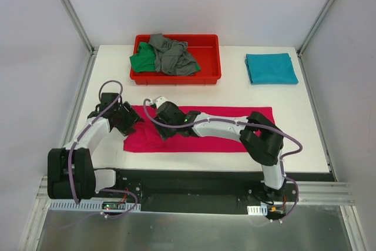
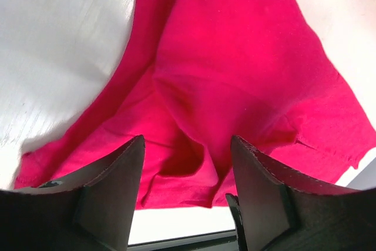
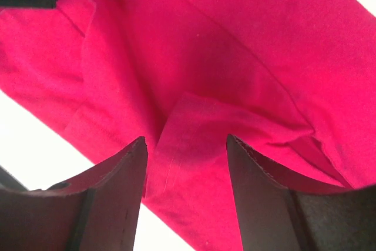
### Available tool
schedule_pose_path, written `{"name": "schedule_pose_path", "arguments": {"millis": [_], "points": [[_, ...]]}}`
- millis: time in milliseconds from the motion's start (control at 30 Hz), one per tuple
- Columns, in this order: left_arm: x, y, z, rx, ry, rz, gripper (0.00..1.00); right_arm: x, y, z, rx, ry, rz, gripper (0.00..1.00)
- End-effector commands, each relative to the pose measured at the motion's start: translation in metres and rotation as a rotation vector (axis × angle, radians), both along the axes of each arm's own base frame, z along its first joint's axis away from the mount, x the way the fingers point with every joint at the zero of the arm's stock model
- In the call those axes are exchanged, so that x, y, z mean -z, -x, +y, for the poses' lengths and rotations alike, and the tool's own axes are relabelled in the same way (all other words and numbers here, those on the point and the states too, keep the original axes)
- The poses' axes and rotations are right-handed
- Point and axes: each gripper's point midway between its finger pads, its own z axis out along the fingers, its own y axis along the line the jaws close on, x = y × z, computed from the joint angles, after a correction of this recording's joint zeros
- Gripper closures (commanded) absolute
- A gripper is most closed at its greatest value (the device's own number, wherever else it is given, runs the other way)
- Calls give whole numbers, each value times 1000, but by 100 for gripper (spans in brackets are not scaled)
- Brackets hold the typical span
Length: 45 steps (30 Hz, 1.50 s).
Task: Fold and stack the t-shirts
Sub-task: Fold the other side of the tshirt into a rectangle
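The magenta-pink t-shirt (image 1: 229, 127) lies as a long folded strip across the front of the table. My left gripper (image 1: 130, 120) is low over its left end, open; in the left wrist view a raised fold of the shirt (image 2: 194, 145) sits between the spread fingers (image 2: 188, 142). Just to the right, my right gripper (image 1: 166, 123) is also open above the shirt, with a flat folded flap (image 3: 188, 145) under its gap (image 3: 187, 140). A folded teal t-shirt (image 1: 270, 67) rests at the back right. The green t-shirt (image 1: 143, 61) and the grey t-shirt (image 1: 173, 55) lie crumpled in the tray.
The red plastic tray (image 1: 208, 57) stands at the back centre. The right arm (image 1: 235, 127) stretches leftward over the magenta shirt. White walls and metal posts bound the table on both sides. The table's front edge runs just below the shirt (image 2: 176, 218).
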Motion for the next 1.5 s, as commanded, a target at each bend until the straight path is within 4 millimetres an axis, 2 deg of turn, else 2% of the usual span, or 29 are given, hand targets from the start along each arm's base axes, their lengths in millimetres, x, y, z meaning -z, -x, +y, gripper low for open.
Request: {"name": "schedule_pose_path", "arguments": {"millis": [0,133,200,300,367,433,467,567,600,800,1000,1100,1133,1200,1267,1300,1467], "points": [[-5,-21,-5,25,35,-52,44,3,-10,12,48,28,-32,41],[6,-22,-5,26,35,-25,49,18,-9,13,46,74,-18,42],[12,-21,-5,27,34,-12,58,21,-13,7,80,111,-32,43],[19,-19,-3,26,24,10,72,20,-22,-12,163,161,-79,58],[22,-18,-2,23,15,18,82,12,-26,-25,211,177,-109,67],[24,-18,0,18,3,21,97,7,-26,-32,229,176,-120,70],[24,-18,1,18,-4,20,100,4,-24,-34,230,173,-122,74],[22,-15,-2,37,7,9,100,-5,-24,-44,256,158,-131,89],[20,-13,-2,33,10,1,100,-6,-22,-49,262,161,-132,90],[8,3,-1,16,6,-66,100,-16,-11,-56,270,114,-96,90],[14,21,-1,16,3,-42,100,-9,0,-64,283,103,-56,90],[19,26,3,11,-21,-19,100,-7,-1,-75,316,120,-67,82],[20,27,4,14,-29,-8,96,-6,0,-78,319,130,-67,80],[21,29,6,23,-42,15,79,-3,-1,-88,345,165,-74,74],[20,29,7,24,-53,26,70,-4,-2,-99,374,201,-91,63],[18,29,8,22,-53,25,64,-5,-2,-106,394,220,-99,61],[-2,25,9,12,-63,-40,40,-14,-1,-133,459,261,-138,45]]}}
